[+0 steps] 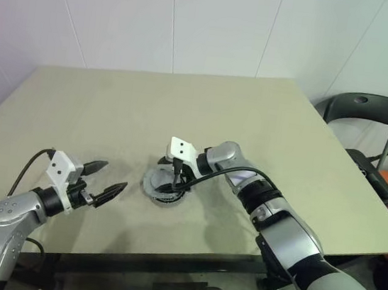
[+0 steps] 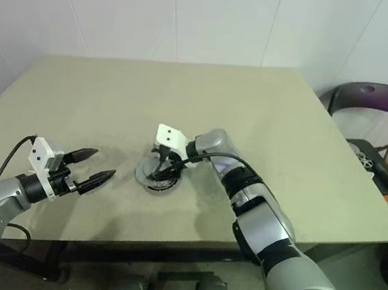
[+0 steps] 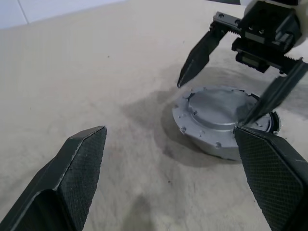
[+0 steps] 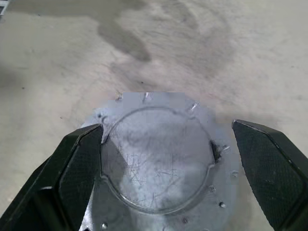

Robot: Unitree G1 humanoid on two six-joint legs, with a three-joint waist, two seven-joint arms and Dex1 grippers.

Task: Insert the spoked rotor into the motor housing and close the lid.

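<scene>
Right wrist view: right gripper (image 4: 166, 159) looks down at a slant on the lid (image 4: 159, 163), fingers spread wide, one to each side of the raised centre, gripping nothing. The straddle suggests it is lined up to press or take the lid; whether a fingertip touches the metal I cannot tell.

Left wrist view: lid sits grey and domed, scalloped rim with small screw heads around it, on top of a round stack on the table (image 1: 266, 140). A thin dark edge shows under the rim on the far side, probably the housing (image 3: 273, 126), so the lid looks already set on it.

Head view: stack lies near the table's front edge, about mid-width. Left gripper (image 1: 106, 180) hangs off to the left, near but apart, fingers apart and empty, pointing toward the stack; likely parked so its camera can watch.

Hidden: the rotor, presumably inside under the lid, cannot be confirmed. Copper windings are covered. Whether the lid is fully seated is not clear. The right gripper covers part of the stack in the head view.
</scene>
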